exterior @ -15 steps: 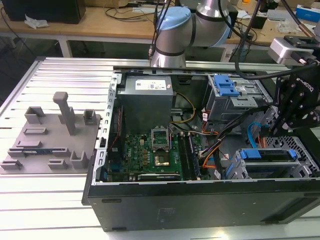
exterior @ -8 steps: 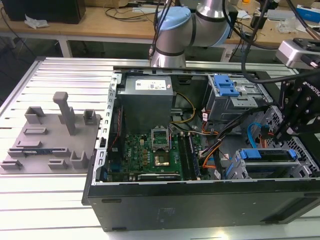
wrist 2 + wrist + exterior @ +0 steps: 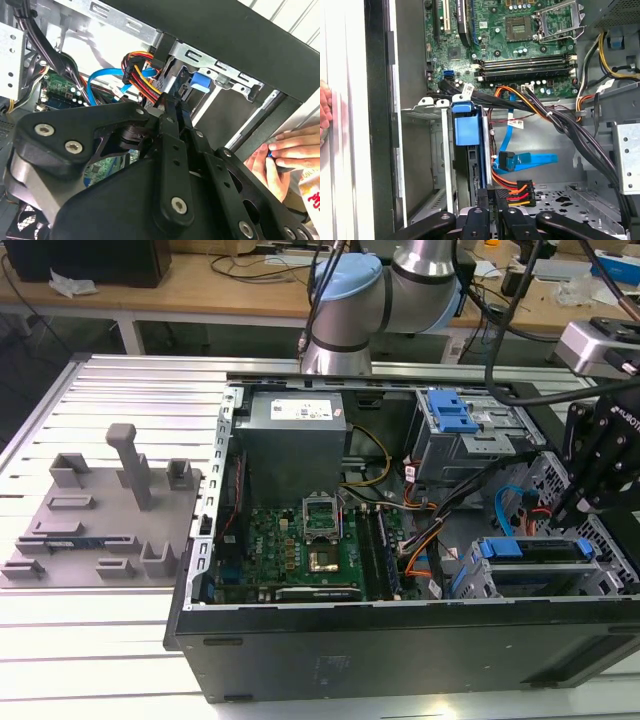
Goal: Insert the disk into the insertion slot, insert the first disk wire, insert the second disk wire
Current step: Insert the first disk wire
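First wrist view, nearest item: the gripper (image 3: 496, 196), its two fingers (image 3: 485, 212) drawn together at the black power connector (image 3: 522, 192). We judge the gripper to be clamped on that connector so as to bring it to the disk's rear end. We count one such connector, fed by one bundle of red, orange and yellow wires (image 3: 512, 181).

Just beside it, the disk (image 3: 468, 132) sits inside the insertion slot (image 3: 436, 150) with its blue carrier handle at the slot's mouth, so we judge the first step done. One blue flat cable (image 3: 530, 160) lies folded near the disk; we cannot tell whether its plug is seated. Beyond lies one motherboard (image 3: 520, 50).

In the second wrist view two hands are beyond the case (image 3: 225, 30) edge, holding a small dark and blue thing.

In the exterior view, farther off, we count two drive bays: the slot holding the disk, and one taller bay (image 3: 455, 420) with a blue latch. One grey power supply (image 3: 295, 430) stands behind.
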